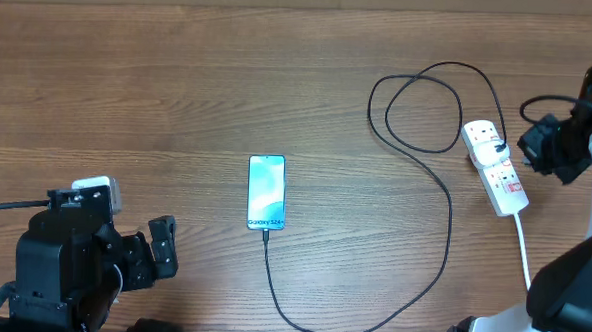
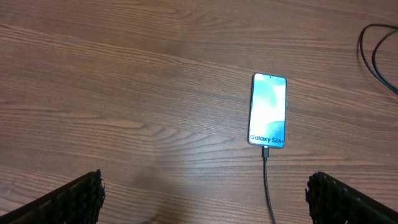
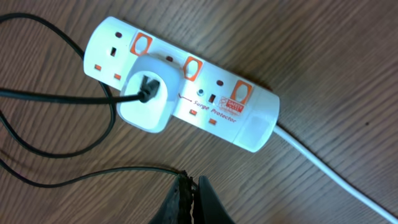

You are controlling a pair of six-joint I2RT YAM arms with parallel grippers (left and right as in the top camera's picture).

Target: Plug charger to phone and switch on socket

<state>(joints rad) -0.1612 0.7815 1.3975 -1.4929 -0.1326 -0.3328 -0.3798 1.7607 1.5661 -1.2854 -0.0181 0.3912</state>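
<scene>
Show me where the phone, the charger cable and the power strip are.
phone [image 1: 266, 192], overhead view, middle of its screen.
charger [image 2: 267, 180], left wrist view, cable just below the phone.
socket [image 3: 214, 107], right wrist view, printed label on its top.

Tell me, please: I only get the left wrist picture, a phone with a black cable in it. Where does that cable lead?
Observer: The charger loops away to a white adapter plugged into the socket, a white power strip.
Operator: Anything near that strip?
Observer: The right gripper hangs close beside it, fingers shut, holding nothing.
Operator: Is it switched on?
Observer: I cannot tell; three red switches line one edge.
</scene>
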